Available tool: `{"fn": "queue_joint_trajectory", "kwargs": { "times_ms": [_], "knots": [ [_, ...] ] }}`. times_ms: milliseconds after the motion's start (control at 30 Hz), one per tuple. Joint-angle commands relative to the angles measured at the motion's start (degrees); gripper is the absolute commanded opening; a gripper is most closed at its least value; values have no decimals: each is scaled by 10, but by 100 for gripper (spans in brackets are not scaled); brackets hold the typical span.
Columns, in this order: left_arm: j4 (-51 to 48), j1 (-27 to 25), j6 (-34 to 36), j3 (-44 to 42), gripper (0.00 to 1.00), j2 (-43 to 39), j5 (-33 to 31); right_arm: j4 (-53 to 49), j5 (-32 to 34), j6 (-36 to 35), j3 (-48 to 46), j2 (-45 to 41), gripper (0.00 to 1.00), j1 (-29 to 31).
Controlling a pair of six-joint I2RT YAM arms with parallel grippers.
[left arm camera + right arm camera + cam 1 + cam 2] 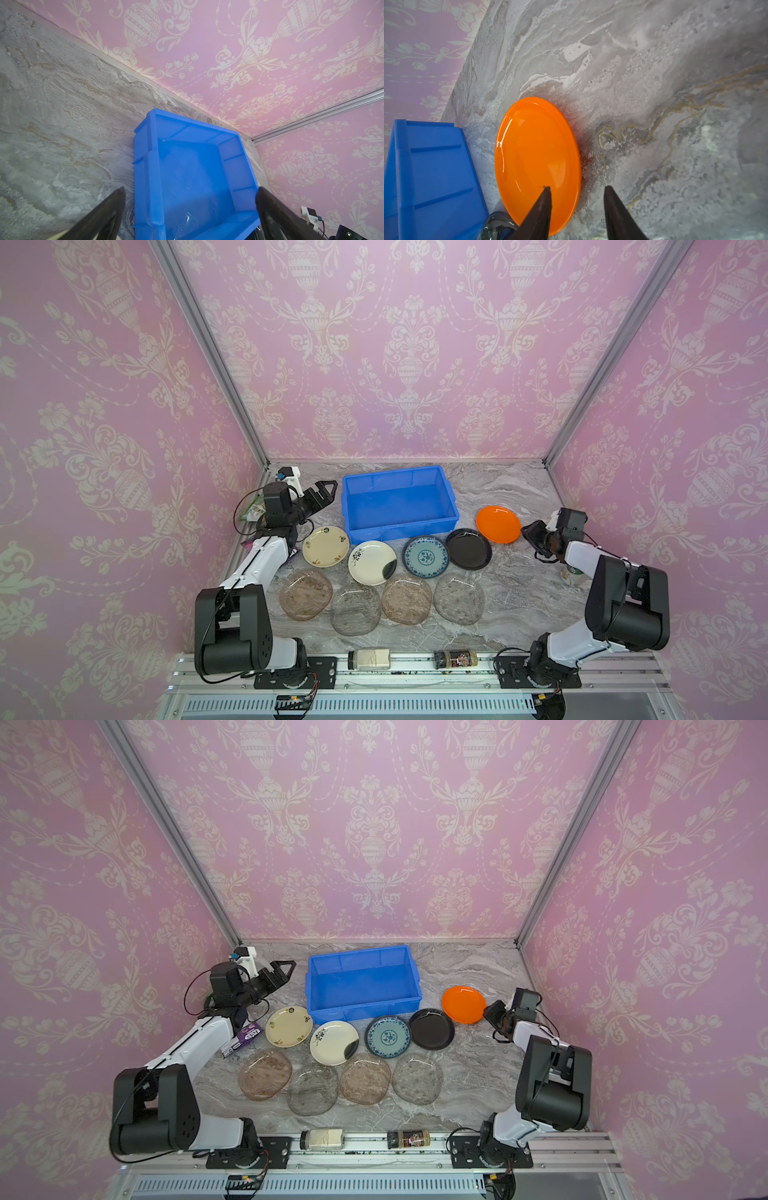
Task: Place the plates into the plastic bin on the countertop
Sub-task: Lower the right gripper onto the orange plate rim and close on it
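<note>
Both top views: bin [401, 527] sits at 12 o'clock on the counter [519, 585]. All nine plates lie on the counter, outside the bin.
- Orange plate [498, 524] is at the bin's 3 o'clock, near it but apart.
- Row at the bin's 6 o'clock, 9 to 3: cream plate [326, 546], white plate [372, 563], teal plate [426, 556], black plate [468, 548]. Black is just beside orange.
- Four glass plates [356, 608] form a second row, further toward 6.
- Left gripper [326, 493] is at the bin's 9 o'clock.
- Right gripper [490, 1013] is at the orange plate's 3 o'clock, at its rim.

Left wrist: left gripper [190, 189] has its jaws spread wide with nothing between them. It points at the bin [149, 145].

Right wrist: right gripper [577, 187] has its jaws part spread. One fingertip [546, 199] is over the orange plate [537, 153], the other over bare counter [654, 104]. The rim lies between them, with a gap showing and no pinch. Bin [431, 166] is just beside the plate.
</note>
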Motion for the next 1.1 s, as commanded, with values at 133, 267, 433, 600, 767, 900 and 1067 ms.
{"fn": "queue_joint_trajectory", "kwargs": {
  "times_ms": [133, 267, 433, 600, 767, 900, 1067],
  "knots": [
    [35, -5, -19, -22, 99, -4, 15, 46, -13, 10, -7, 31, 42, 10],
    [56, -5, -27, -33, 99, 8, 18, 62, -31, 38, -3, 58, 40, 10],
    [77, -5, -38, -38, 99, 27, 26, 100, -62, 62, -5, 85, 37, 10],
    [84, -5, -43, -36, 99, 35, 28, 98, -78, 71, 6, 106, 35, 9],
    [80, -5, -42, -34, 99, 38, 28, 82, -89, 73, 24, 129, 32, 9],
    [80, -5, -40, -34, 99, 39, 28, 76, -95, 73, 30, 138, 26, 9],
    [73, -5, -36, -40, 99, 32, 10, 81, -105, 77, 29, 145, 16, 6]
  ]
}}
